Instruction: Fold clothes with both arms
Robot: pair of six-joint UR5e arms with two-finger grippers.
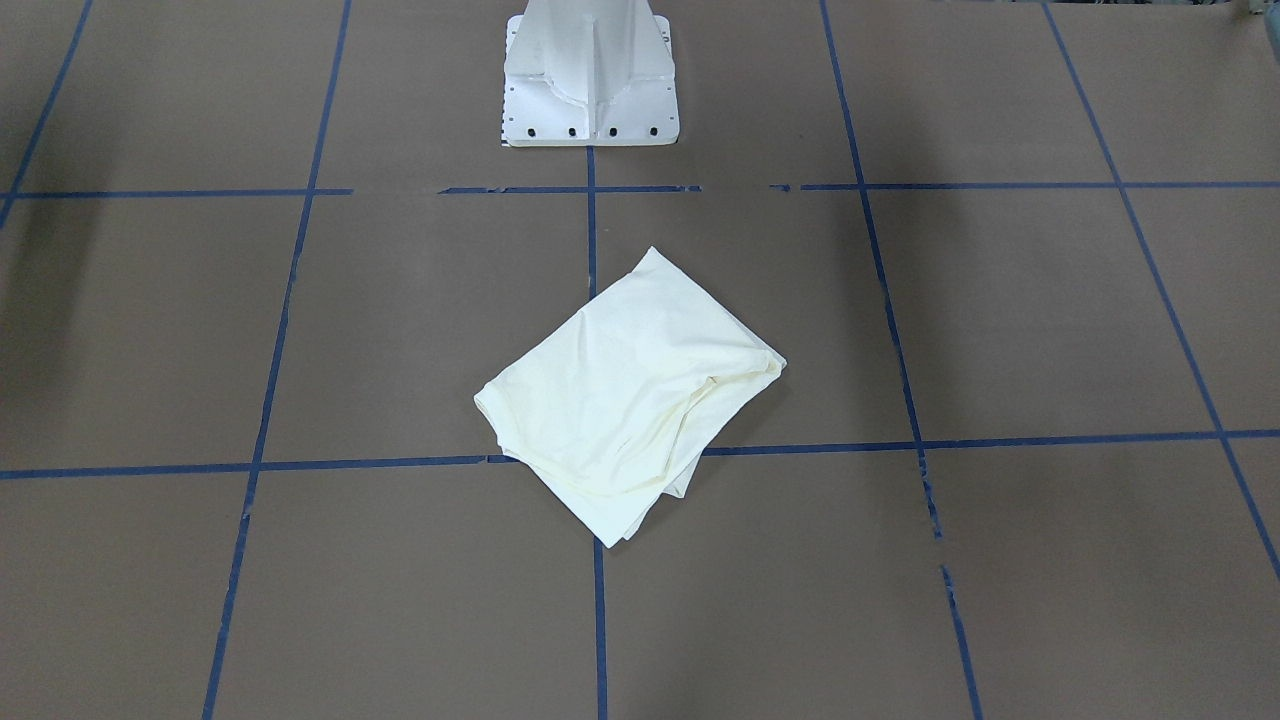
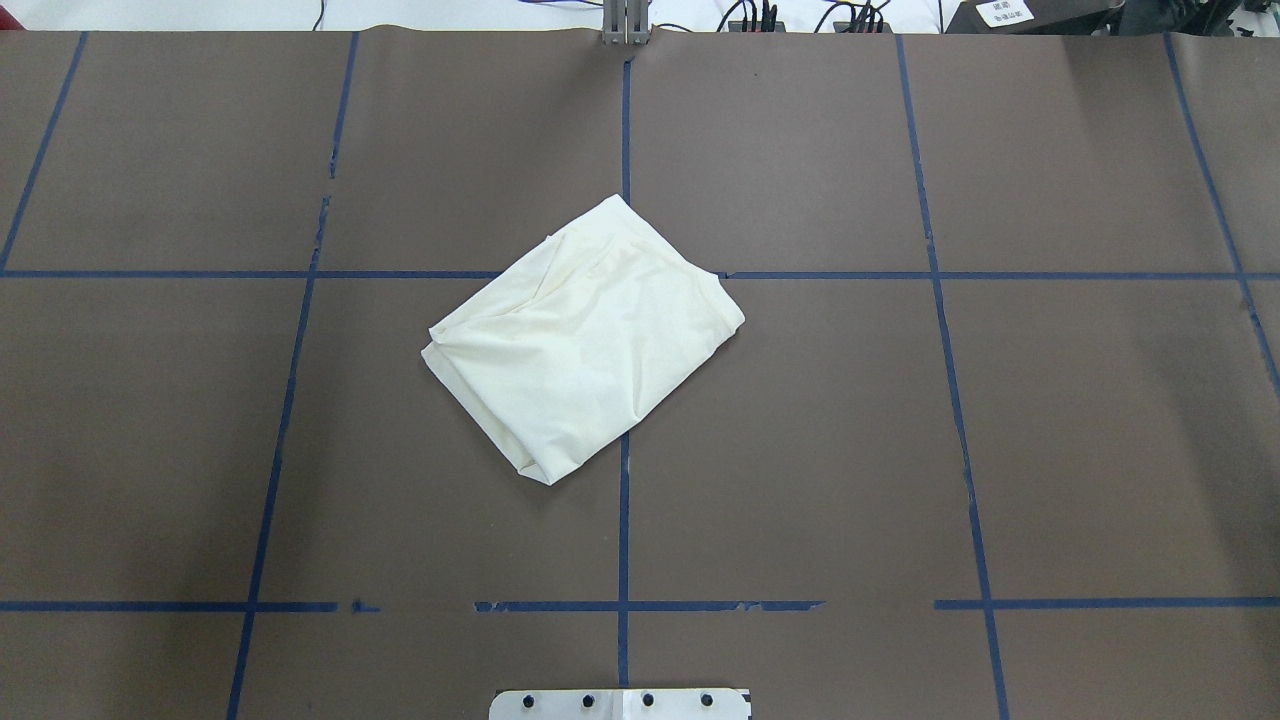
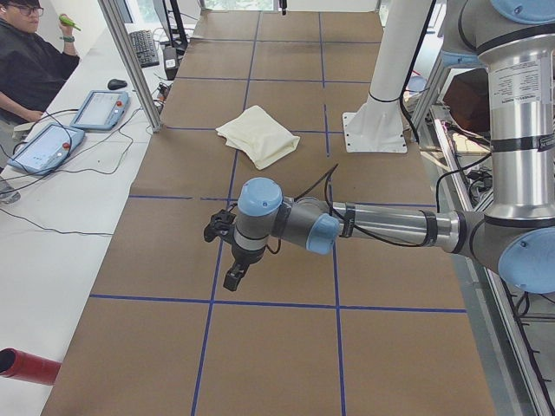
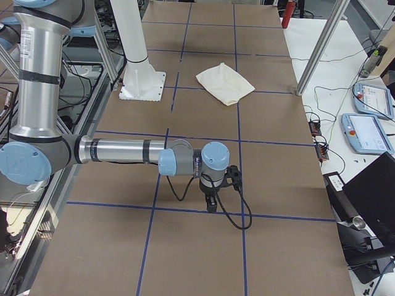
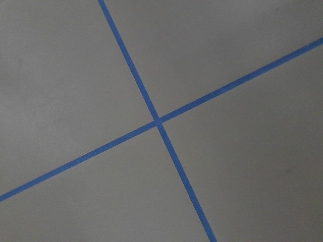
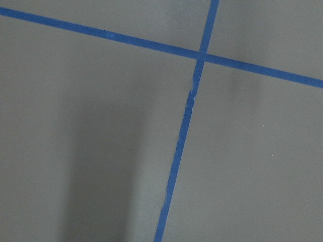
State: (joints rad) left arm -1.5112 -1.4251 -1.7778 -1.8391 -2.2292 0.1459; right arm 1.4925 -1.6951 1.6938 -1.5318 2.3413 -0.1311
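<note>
**Desk:** Where's the shirt sitting?

**Me:** The cream T-shirt (image 2: 585,340) lies folded into a skewed packet at the middle of the table (image 2: 1100,450). Its plain side is up and it covers a crossing of the blue tape lines (image 2: 960,400), in front of the white pedestal (image 1: 590,70). Nothing touches it.

**Desk:** And your grippers?

**Me:** Both are well apart from it, out toward the table's ends. The left gripper (image 3: 232,277) hangs over the brown paper on its outstretched arm, and the right gripper (image 4: 210,203) does the same. I only have them in the side views, so I can't tell whether either is parted or closed. My wrist cameras give me nothing but tape crossings.

**Desk:** What worries you?

**Me:** The edges. On the operators' side the layers splay, with a loose lip curling and a lower layer poking out. If I pinch only the top layer, I reckon the packet peels open instead of folding. It also sits diagonal to the grid, so my arms would meet it unevenly and a mismatched lift could twist it. The black cable (image 4: 237,217) trailing under the right gripper could also catch the cloth on the way in.
</note>
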